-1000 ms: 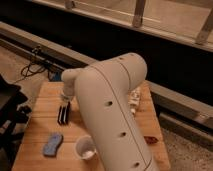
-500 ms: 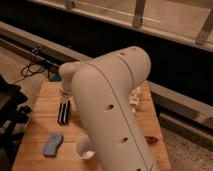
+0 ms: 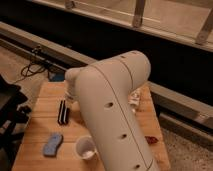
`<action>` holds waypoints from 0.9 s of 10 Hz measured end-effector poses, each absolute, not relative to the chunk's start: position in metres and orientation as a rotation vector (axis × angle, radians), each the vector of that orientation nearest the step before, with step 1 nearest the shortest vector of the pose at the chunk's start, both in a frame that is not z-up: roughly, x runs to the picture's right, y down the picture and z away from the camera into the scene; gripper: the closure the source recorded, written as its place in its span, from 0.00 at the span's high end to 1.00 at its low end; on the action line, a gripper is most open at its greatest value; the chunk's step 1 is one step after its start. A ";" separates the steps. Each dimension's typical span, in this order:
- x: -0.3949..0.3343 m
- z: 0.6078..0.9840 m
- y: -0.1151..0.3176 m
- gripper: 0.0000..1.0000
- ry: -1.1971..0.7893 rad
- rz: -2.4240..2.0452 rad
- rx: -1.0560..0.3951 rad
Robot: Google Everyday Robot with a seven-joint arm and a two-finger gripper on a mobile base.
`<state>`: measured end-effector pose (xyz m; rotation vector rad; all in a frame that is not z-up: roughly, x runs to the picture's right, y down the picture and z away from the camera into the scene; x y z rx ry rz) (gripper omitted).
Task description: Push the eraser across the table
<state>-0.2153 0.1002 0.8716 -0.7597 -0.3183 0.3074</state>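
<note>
The eraser (image 3: pixel 62 111), a small black oblong block with a pale stripe, lies on the left half of the light wooden table (image 3: pixel 40 125), lengthwise front to back. My big white arm (image 3: pixel 112 110) reaches over the table from the right front and hides much of it. The gripper (image 3: pixel 66 98) hangs down from the wrist just above the eraser's far end. It is mostly hidden by the arm, and I cannot tell whether it touches the eraser.
A light blue wavy pad (image 3: pixel 52 143) lies near the front left of the table. A white bowl (image 3: pixel 85 148) stands beside the arm. A small white item (image 3: pixel 134 99) and a reddish item (image 3: pixel 151 140) lie at the right. A black chair (image 3: pixel 10 107) stands left of the table.
The arm has shifted slightly over the table. The eraser lies in about the same place.
</note>
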 end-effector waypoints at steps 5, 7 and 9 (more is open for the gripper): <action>-0.207 0.881 0.117 0.00 -0.304 0.344 -0.804; -0.205 0.886 0.124 0.00 -0.304 0.347 -0.826; -0.210 0.889 0.130 0.00 -0.310 0.338 -0.847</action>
